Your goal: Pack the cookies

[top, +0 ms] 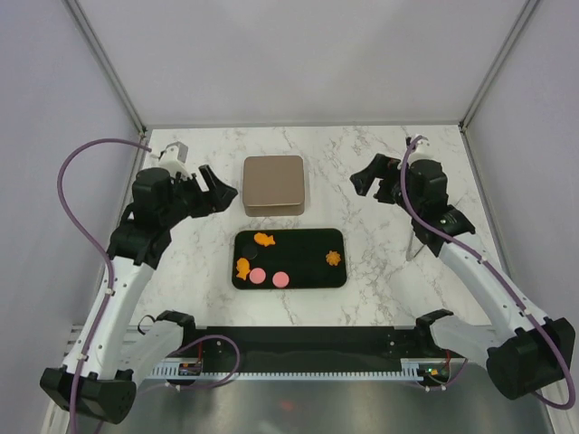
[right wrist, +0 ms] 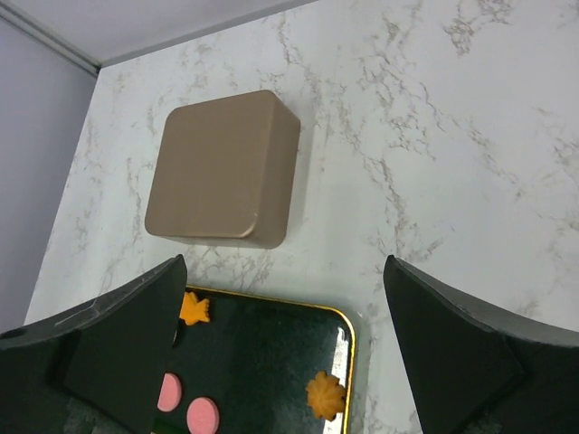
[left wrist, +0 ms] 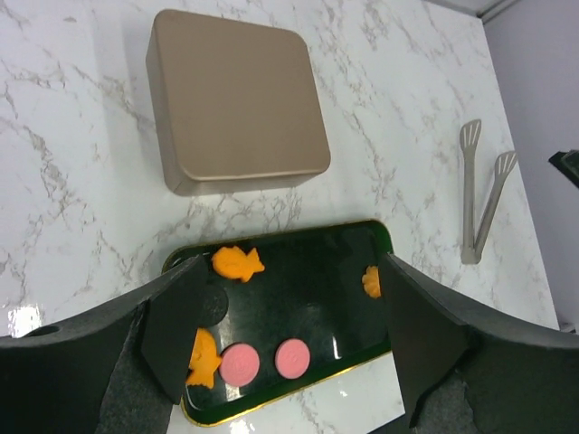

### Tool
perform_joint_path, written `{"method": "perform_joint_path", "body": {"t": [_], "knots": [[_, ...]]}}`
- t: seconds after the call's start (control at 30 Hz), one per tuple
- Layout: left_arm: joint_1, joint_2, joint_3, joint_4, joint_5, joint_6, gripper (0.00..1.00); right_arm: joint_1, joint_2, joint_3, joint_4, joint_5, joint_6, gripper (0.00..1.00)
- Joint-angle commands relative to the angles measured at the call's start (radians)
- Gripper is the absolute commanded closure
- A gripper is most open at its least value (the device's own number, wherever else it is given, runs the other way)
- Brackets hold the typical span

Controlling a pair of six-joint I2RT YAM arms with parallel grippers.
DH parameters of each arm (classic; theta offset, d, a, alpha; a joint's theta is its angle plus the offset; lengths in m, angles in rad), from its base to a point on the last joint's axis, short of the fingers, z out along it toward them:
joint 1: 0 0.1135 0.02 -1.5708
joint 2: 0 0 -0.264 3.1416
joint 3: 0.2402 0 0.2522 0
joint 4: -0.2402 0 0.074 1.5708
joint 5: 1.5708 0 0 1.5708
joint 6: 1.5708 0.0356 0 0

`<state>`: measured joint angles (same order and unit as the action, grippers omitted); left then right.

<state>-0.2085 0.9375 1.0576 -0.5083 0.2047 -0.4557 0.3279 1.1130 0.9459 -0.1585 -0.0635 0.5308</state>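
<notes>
Poised near cookies [top: 258, 275] with both jaws wide, empty; may skid flat pieces off glossy tray [top: 303, 249] if pinching askew.

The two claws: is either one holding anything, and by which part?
Nothing is held. The left gripper and the right gripper both hang open and empty; the tongs lie untouched on the marble table.
</notes>
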Motion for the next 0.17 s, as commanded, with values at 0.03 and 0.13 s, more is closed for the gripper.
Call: {"method": "perform_joint_path", "body": {"t": [0.03,0.13], "knots": [[-0.002,-0.089,-0.067,-0.010,0.006,0.090,0.16,0.000,-0.084,-0.041,-0.001,0.117,-0.032,0.02],[0.000,-0.108,-0.088,-0.010,0.012,0.092,0.16,0.000,-0.088,-0.039,-0.010,0.164,-0.034,0.02]]}}
